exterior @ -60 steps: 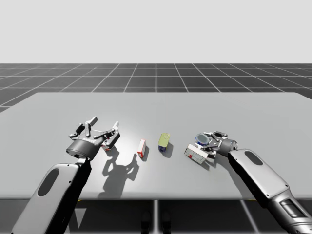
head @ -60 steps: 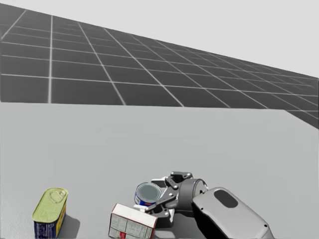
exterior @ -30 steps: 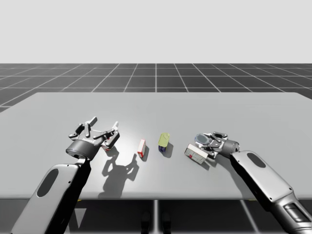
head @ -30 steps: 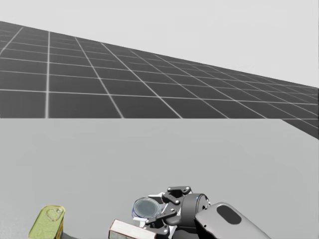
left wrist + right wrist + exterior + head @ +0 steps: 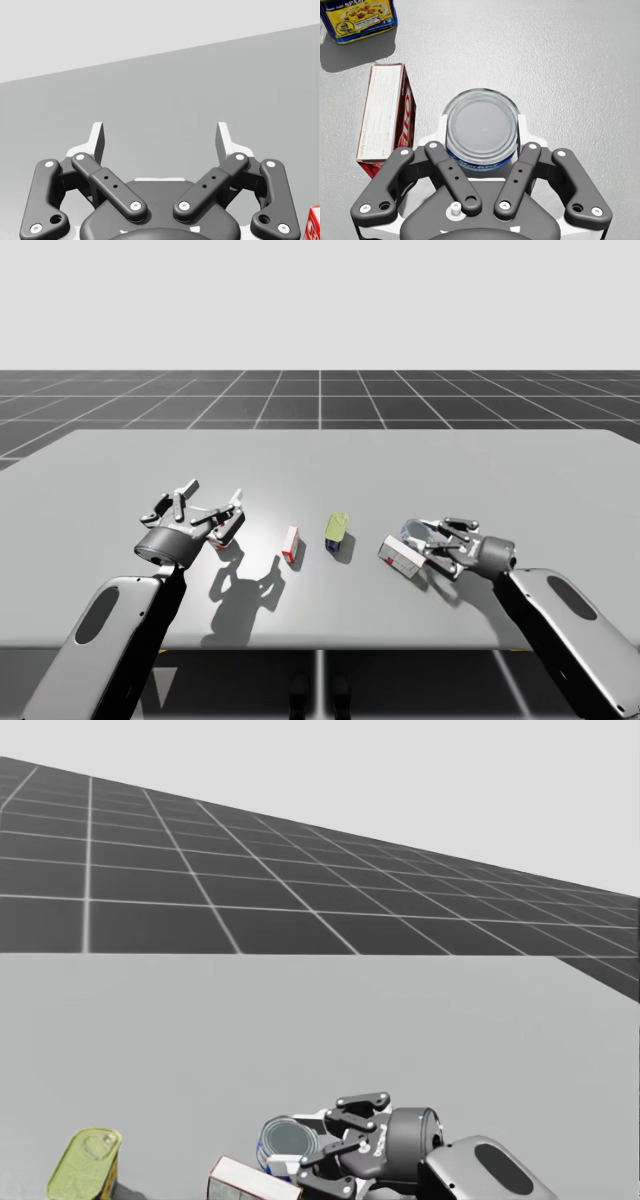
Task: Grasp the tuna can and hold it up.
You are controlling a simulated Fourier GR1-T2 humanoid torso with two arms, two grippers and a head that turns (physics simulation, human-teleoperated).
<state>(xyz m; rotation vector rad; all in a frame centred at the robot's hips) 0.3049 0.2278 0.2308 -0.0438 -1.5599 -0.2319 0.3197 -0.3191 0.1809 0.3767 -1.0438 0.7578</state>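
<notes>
My right pincer (image 5: 481, 127) is clenched on the tuna can (image 5: 481, 117), a finger pressing each side of its round wall, lid facing the wrist camera. The can is just beside a red-and-white box (image 5: 385, 120) lying on the desk (image 5: 500, 470); whether it clears the desk I cannot tell. My left pincer (image 5: 161, 140) hangs released, its fingers spread wide, well apart to the left

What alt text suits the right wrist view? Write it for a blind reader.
My right gripper is shut on the round tuna can, a finger on each side. A red and white box lies beside it, a yellow can beyond.
</notes>
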